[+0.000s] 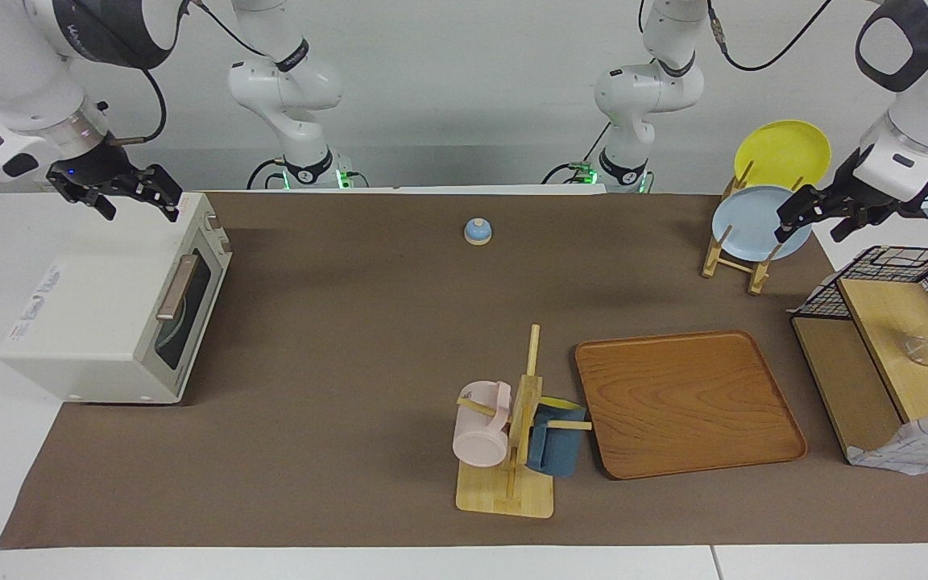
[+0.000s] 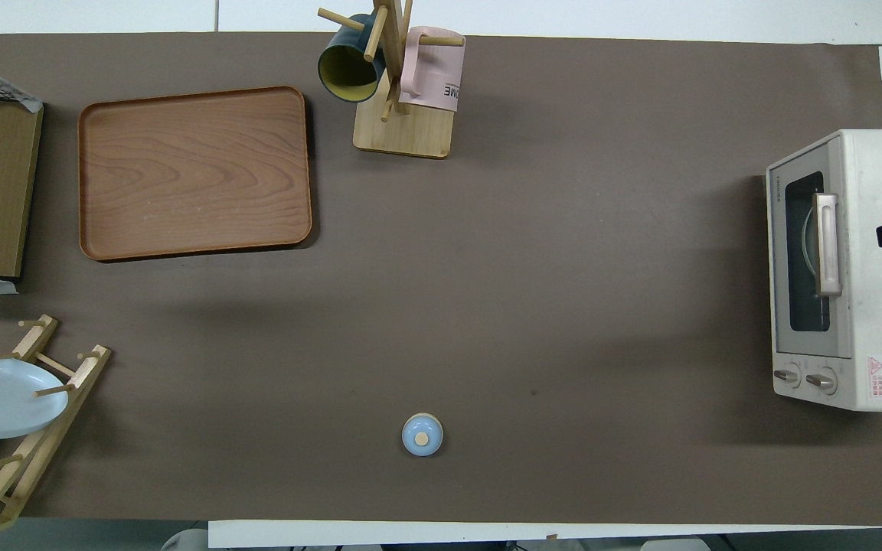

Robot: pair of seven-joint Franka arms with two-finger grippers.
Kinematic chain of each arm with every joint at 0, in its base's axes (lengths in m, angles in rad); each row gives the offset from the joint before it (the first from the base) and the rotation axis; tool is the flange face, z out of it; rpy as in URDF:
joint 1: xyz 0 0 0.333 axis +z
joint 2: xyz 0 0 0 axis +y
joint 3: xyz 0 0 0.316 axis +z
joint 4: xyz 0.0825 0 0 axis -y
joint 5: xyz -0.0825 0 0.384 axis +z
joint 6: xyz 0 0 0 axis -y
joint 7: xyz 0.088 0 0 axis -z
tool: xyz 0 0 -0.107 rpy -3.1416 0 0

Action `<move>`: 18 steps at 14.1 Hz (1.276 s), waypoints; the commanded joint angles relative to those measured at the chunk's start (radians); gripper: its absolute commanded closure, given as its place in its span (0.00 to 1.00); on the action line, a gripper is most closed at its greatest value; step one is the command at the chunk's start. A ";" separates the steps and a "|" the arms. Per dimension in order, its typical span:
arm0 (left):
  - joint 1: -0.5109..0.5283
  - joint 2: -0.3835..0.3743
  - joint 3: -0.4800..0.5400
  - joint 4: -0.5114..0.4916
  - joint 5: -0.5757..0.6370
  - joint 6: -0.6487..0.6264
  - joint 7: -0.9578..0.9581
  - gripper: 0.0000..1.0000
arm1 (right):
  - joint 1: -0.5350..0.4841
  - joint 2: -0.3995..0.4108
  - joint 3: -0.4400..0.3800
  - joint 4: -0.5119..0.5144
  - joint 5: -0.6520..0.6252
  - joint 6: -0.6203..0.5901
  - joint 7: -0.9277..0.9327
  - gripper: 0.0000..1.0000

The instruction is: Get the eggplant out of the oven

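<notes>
The oven (image 1: 122,310) sits at the right arm's end of the worktop (image 1: 367,338), its door shut and its front facing the middle of the worktop. Its long axis runs from nearer the robots to farther from them, with the 2 knobs (image 2: 802,378) at the end nearer the robots. The tan bar handle (image 1: 177,287) lies along that same axis across the dark glass. Through the glass only a curved pale edge shows; the eggplant cannot be made out in either view, so its direction cannot be told.

The right gripper (image 1: 135,203) hangs over the oven's top near the middle, its jaws spread with nothing between them. The left gripper (image 1: 822,217) hangs at the left arm's end of the worktop, over the wire-sided wooden shelf, farther from the robots than the plate rack (image 1: 734,258) with the blue plate (image 1: 746,225); its jaws are also spread and hold nothing.

A yellow plate (image 1: 782,151) stands in the same rack, nearer the robots than the blue one. A wooden tray (image 1: 685,403) lies flat farther from the robots than the rack. Just beside it is a mug tree (image 1: 512,451) carrying a pink mug (image 1: 480,431) and a dark blue mug (image 1: 557,451). A small blue bell (image 1: 478,232) stands near the robots at mid-worktop.
</notes>
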 commanded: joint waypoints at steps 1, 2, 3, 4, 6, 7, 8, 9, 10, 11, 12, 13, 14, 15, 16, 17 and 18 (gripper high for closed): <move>-0.026 -0.013 -0.005 -0.018 0.010 0.008 0.009 0.00 | -0.019 0.022 0.015 0.035 0.014 -0.024 -0.017 0.00; -0.034 -0.013 -0.005 -0.018 0.010 0.008 0.009 0.00 | -0.019 0.015 0.020 0.035 0.014 -0.027 -0.017 0.00; -0.046 -0.013 -0.003 -0.018 0.010 0.008 0.009 0.00 | -0.013 0.001 0.012 0.030 0.014 -0.033 -0.014 0.00; -0.048 -0.013 -0.005 -0.018 0.008 0.008 0.009 0.00 | -0.009 -0.014 0.010 0.015 0.014 -0.025 -0.014 0.00; -0.059 -0.013 -0.005 -0.018 0.010 0.008 0.009 0.00 | -0.006 -0.019 0.013 0.010 0.014 -0.016 -0.014 0.00; -0.062 -0.013 -0.005 -0.018 0.008 0.008 0.009 0.00 | -0.010 -0.021 0.014 0.000 0.016 -0.016 -0.017 0.00; -0.062 -0.013 -0.005 -0.018 0.008 0.008 0.009 0.00 | -0.007 -0.027 0.014 -0.016 0.016 -0.016 -0.021 0.00; -0.062 -0.013 -0.005 -0.018 0.010 0.008 0.009 0.00 | 0.001 -0.033 0.015 -0.022 0.014 -0.004 -0.029 0.06; -0.062 -0.013 -0.005 -0.018 0.010 0.008 0.009 0.00 | 0.016 -0.033 0.017 -0.025 0.014 0.028 -0.027 0.31; -0.062 -0.013 -0.003 -0.018 0.008 0.008 0.009 0.00 | 0.040 -0.036 0.017 -0.042 0.014 0.060 -0.023 0.59; -0.062 -0.015 -0.003 -0.018 0.010 0.008 0.009 0.00 | 0.044 -0.048 0.017 -0.095 0.014 0.117 -0.023 0.79; -0.062 -0.013 -0.003 -0.018 0.010 0.008 0.009 0.00 | 0.045 -0.070 0.017 -0.178 0.014 0.209 -0.018 0.94; -0.063 -0.013 -0.005 -0.018 0.010 0.008 0.009 0.00 | 0.048 -0.080 0.017 -0.254 0.014 0.282 -0.008 1.00; -0.071 -0.015 -0.003 -0.018 0.008 0.008 0.009 0.00 | 0.056 -0.068 0.018 -0.288 0.013 0.326 0.038 1.00; -0.085 -0.015 -0.002 -0.018 0.008 0.008 0.009 0.00 | 0.063 -0.035 0.018 -0.292 0.011 0.340 0.061 1.00; -0.091 -0.015 -0.002 -0.018 0.010 0.008 0.009 0.00 | 0.065 -0.001 0.018 -0.292 0.003 0.342 0.063 1.00; -0.106 -0.015 -0.002 -0.018 0.008 0.008 0.009 0.00 | 0.067 0.007 0.018 -0.303 -0.018 0.340 0.063 1.00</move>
